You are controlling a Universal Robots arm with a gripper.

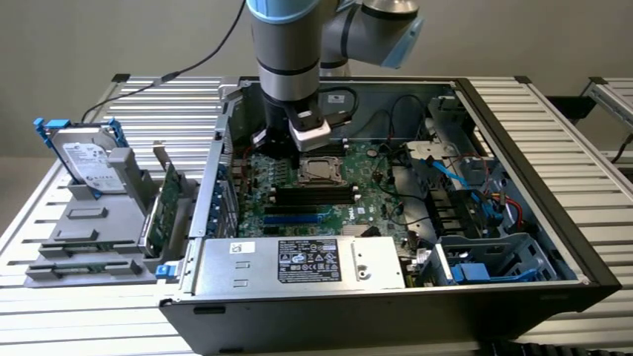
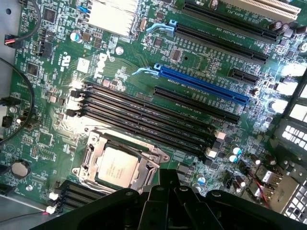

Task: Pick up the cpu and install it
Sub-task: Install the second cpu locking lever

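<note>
Wrist view gives you the nearest look: the black gripper [image 2: 168, 203] sits in the foreground with its fingers drawn together and nothing between them. Just beyond the fingertips you see the cpu [image 2: 116, 168], a small flat square chip with a silvery-grey metal top, lying inside the black-and-metal square socket frame [image 2: 91, 158] on the green motherboard [image 2: 57, 96]. Past the socket run the long black memory slots [image 2: 144, 115], and farther still a blue expansion slot [image 2: 201, 86].

You can judge the task as far along: the chip looks seated in the socket and the tool has let go of it. The frame's metal plate appears to stand raised around the chip rather than clamped over it, though you cannot tell that for certain, so locking may be what is left.

Exterior view adds what the wrist camera lacks. You see the arm reaching down into the open black computer case [image 1: 554, 245], the gripper [image 1: 308, 139] hovering just above the socket with the cpu [image 1: 319, 170] in it. Well outside the case, at the exterior view's left, a big silver hard drive with blue brackets [image 1: 87, 159] stands in a grey holder [image 1: 94, 222].
</note>
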